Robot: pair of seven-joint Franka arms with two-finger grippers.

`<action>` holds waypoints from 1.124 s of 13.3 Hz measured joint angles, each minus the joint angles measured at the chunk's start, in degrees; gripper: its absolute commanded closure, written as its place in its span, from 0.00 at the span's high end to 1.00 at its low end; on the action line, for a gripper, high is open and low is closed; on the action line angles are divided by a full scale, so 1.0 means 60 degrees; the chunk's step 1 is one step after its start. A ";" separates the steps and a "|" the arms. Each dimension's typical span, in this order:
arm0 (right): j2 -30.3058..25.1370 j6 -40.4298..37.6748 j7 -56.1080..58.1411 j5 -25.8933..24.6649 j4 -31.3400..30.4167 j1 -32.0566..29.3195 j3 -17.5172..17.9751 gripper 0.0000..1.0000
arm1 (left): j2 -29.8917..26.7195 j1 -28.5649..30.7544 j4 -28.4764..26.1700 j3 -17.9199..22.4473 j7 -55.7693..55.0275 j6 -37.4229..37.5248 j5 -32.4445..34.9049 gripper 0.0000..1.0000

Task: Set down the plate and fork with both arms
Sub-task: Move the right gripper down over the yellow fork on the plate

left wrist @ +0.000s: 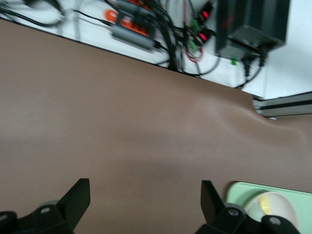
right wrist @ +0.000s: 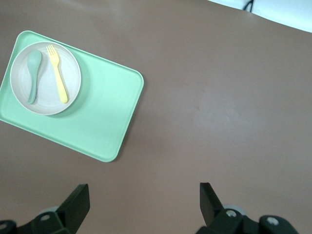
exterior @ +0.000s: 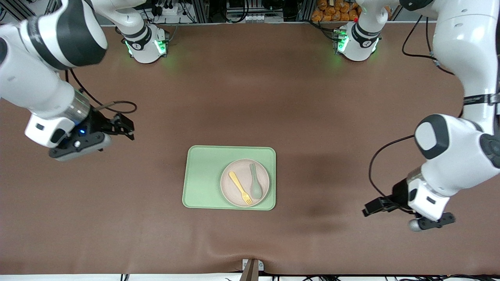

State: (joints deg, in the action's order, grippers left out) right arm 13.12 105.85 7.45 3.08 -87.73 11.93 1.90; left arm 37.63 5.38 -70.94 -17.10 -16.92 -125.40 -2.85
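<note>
The cream plate (exterior: 240,168) rests on a light-green tray (exterior: 203,179) mid-table, at the tray's end toward the left arm. On the plate lies the pale-yellow fork (exterior: 240,188). My right gripper (exterior: 127,128) hovers open and empty over bare table toward the right arm's end. My left gripper (exterior: 369,210) hangs open and empty over bare table toward the left arm's end. The right wrist view shows the tray (right wrist: 107,112), plate (right wrist: 73,73) and fork (right wrist: 57,73) well off from that gripper (right wrist: 145,195). In the left wrist view, the plate (left wrist: 285,209) peeks past the gripper (left wrist: 145,195).
A grey-green spoon (exterior: 256,183) lies on the plate beside the fork, also seen as the spoon (right wrist: 33,73) in the right wrist view. Brown mat covers the table. The arm bases (exterior: 146,45) stand along its robot-side edge. A small bracket (exterior: 252,267) sits at the camera-side edge.
</note>
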 measured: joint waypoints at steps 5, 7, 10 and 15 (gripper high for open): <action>0.2015 0.1700 -0.0054 -0.0010 0.1294 0.1343 -0.0003 1.00 | -0.0982 0.0219 -0.0002 -0.0003 0.0000 0.1927 0.0890 1.00; 0.2765 0.2722 -0.0054 -0.0011 0.1425 0.1599 -0.0008 1.00 | -0.1471 0.0218 -0.0007 -0.0037 0.0000 0.2925 0.0915 1.00; 0.3719 0.3872 -0.0297 -0.0056 0.1673 0.2069 -0.0033 1.00 | -0.2456 0.0222 -0.0012 -0.0098 0.0000 0.4466 0.0929 1.00; 0.5245 0.5245 -0.0600 -0.0075 0.2660 0.2648 -0.0046 0.86 | -0.3780 0.0729 -0.0118 -0.0085 0.0501 0.6076 0.0950 1.00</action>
State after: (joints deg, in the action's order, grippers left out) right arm 44.59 137.31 3.85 2.63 -71.77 27.82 1.63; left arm 14.95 9.75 -71.65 -17.61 -13.91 -88.94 2.85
